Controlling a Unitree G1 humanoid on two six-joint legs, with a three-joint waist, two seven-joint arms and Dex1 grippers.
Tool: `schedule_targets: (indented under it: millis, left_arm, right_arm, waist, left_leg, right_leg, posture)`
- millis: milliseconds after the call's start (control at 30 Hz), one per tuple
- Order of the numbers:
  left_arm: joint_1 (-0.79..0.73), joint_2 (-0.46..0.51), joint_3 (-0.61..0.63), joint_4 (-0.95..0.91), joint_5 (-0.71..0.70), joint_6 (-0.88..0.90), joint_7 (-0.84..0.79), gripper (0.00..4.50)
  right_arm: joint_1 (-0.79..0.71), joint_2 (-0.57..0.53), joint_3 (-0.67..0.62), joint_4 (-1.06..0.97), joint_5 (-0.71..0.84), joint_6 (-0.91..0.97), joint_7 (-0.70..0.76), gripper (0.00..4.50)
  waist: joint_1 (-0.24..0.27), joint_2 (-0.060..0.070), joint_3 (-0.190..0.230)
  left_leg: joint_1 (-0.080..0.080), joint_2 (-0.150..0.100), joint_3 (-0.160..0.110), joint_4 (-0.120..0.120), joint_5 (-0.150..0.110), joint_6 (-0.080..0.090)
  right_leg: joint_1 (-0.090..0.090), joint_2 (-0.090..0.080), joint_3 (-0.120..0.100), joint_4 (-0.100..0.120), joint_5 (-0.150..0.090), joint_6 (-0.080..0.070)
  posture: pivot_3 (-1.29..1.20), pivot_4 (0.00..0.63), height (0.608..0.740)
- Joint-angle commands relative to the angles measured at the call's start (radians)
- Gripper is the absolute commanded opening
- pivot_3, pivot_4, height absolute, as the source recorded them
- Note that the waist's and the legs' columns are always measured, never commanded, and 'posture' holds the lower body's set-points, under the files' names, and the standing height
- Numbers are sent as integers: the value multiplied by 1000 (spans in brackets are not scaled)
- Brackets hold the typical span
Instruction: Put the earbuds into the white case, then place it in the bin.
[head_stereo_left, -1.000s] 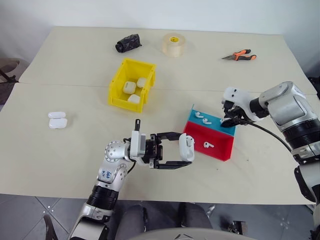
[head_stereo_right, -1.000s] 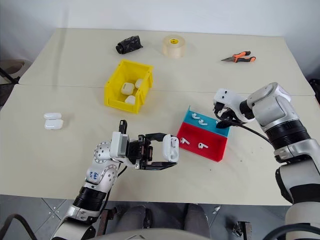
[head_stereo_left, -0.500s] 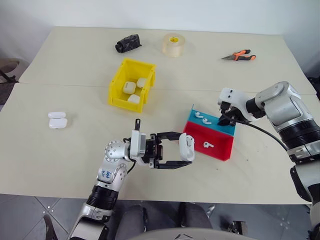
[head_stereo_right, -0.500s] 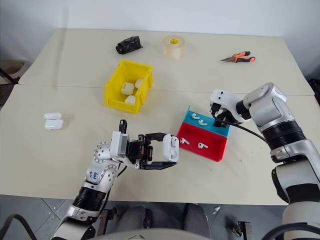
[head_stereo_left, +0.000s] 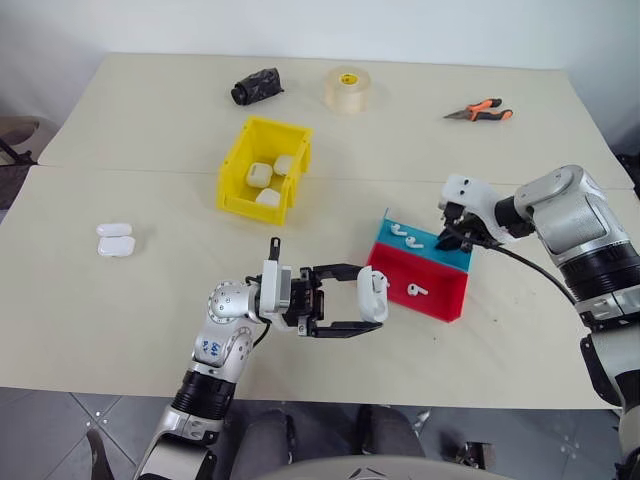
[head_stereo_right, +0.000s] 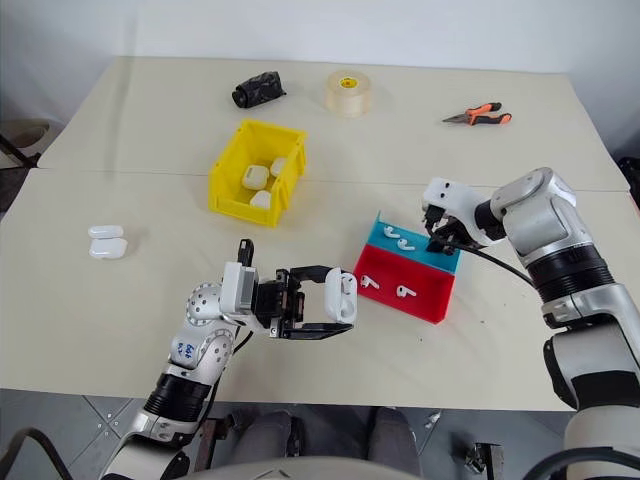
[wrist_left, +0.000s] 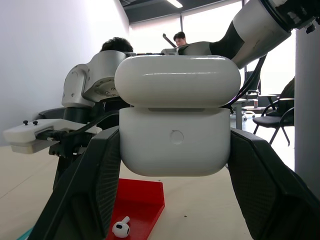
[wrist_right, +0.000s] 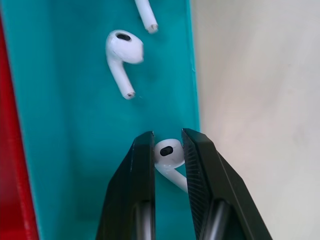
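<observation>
My left gripper (head_stereo_left: 368, 299) is shut on the white case (head_stereo_left: 374, 294), holding it above the table just left of the red and blue tray (head_stereo_left: 432, 302). The left wrist view shows the case (wrist_left: 176, 134) squeezed between the two fingers. My right gripper (head_stereo_left: 449, 238) reaches down into the tray's blue part, shut on one of the earbuds (wrist_right: 166, 151) by its head. Other earbuds lie loose in the blue part (wrist_right: 122, 50) and in the red part (head_stereo_left: 417, 290). The yellow bin (head_stereo_left: 237, 160) stands further back on the left with three white cases inside.
One more white case lies at the table's left. Along the far edge are a black bundle (head_stereo_left: 256, 86), a tape roll (head_stereo_left: 348, 88) and orange-handled pliers (head_stereo_left: 480, 110). In the left wrist view people and chairs show behind the table.
My right gripper's fingers have closed on an earbud in the tray's blue part. The left arm and the white case have kept still.
</observation>
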Motion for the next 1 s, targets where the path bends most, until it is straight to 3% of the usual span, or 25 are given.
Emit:
schedule_targets:
  millis: [33, 200, 300, 433, 567, 833, 1000]
  left_arm:
    - [0, 2, 12, -34, -39, 6, -5, 2791]
    - [-42, 7, 49, 11, -80, 32, -24, 2791]
    - [-88, -2, 75, 51, -94, 55, -14, 2791]
    - [-143, -7, 98, 111, -94, 62, -28, 2791]
    - [-186, -12, 106, 162, -90, 64, -46, 2791]
    - [-248, -44, 115, 208, -96, 95, -50, 2791]
    - [-268, -53, 122, 219, -89, 106, -52, 2791]
  right_arm:
    - [-6, -47, -129, -66, 80, 73, 13, 572]
    - [127, -90, -295, -228, 232, 230, 14, 572]
    - [211, -60, -417, -350, 348, 357, -37, 572]
    - [291, 71, -629, -512, 529, 515, -153, 572]
    - [347, 271, -847, -679, 715, 615, -304, 572]
    - [402, 603, -1040, -913, 1106, 751, -629, 572]
    - [475, 699, -1031, -948, 1341, 674, -858, 572]
  waist:
    - [1, 0, 0]
    - [10, 0, 0]
    - [12, 0, 0]
    - [5, 0, 0]
    - [4, 0, 0]
    - [5, 0, 0]
    - [1, 0, 0]
  left_leg:
    - [0, 0, 0, 0, 0, 0]
    - [0, 0, -1, 0, 0, 0]
    - [-1, 0, -1, 0, 0, 0]
    - [0, 0, 0, 0, 0, 0]
    - [0, 0, -1, 0, 0, 0]
    - [0, -1, -2, 0, 0, 0]
    - [1, -1, -2, -1, 0, 0]
  right_leg:
    - [0, 0, 0, 0, 0, 0]
    - [0, 0, 0, 0, 0, 0]
    - [0, 0, 0, 0, 0, 0]
    - [0, 0, 0, 0, 0, 0]
    - [0, 0, 0, 1, 0, 0]
    - [0, 0, 1, 2, 0, 0]
    - [0, 0, 1, 3, 0, 0]
  posture:
    - [0, 150, 740]
    - [0, 150, 740]
    - [0, 150, 740]
    - [0, 150, 740]
    - [0, 150, 740]
    - [0, 150, 740]
    - [0, 150, 740]
